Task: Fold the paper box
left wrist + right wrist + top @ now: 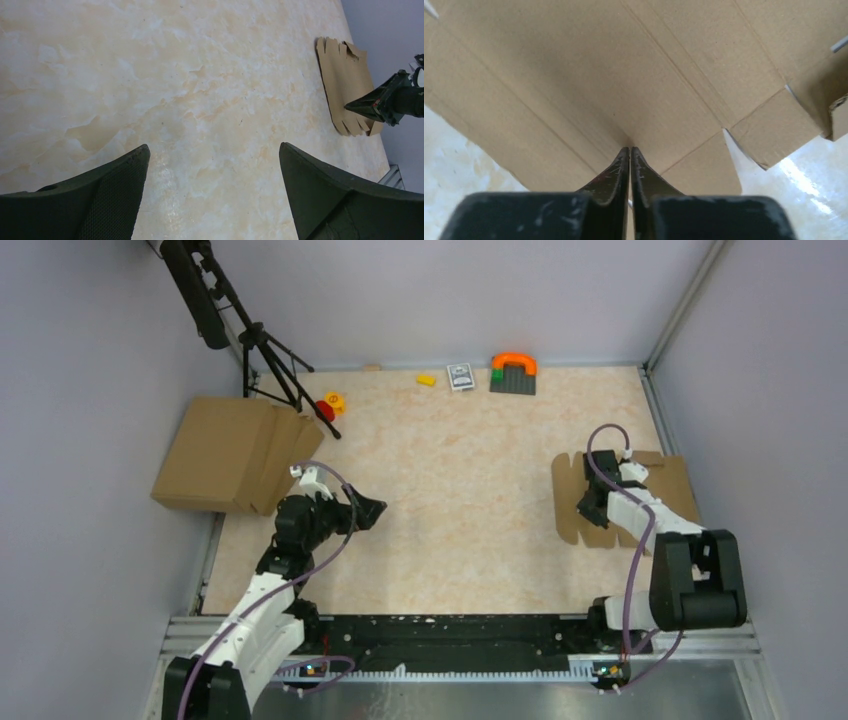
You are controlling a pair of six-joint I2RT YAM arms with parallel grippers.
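Observation:
The paper box [568, 495] lies flat and unfolded on the table at the right, with flaps and rounded tabs along its edges. It also shows in the left wrist view [345, 75] and fills the right wrist view [624, 65]. My right gripper [586, 505] is shut, and its closed tips [630, 148] rest against the cardboard's upper face near a crease. It also shows in the left wrist view [350, 106]. No cardboard shows between its fingers. My left gripper [372, 510] is open and empty over bare table [214, 146], far left of the box.
A bigger brown cardboard [225, 455] box stands at the left table edge beside a black tripod [265, 350]. Small toys sit along the back wall: an orange and dark block [513, 372], a card [460, 375], a yellow piece [426, 380] and a red and yellow piece [328, 405].

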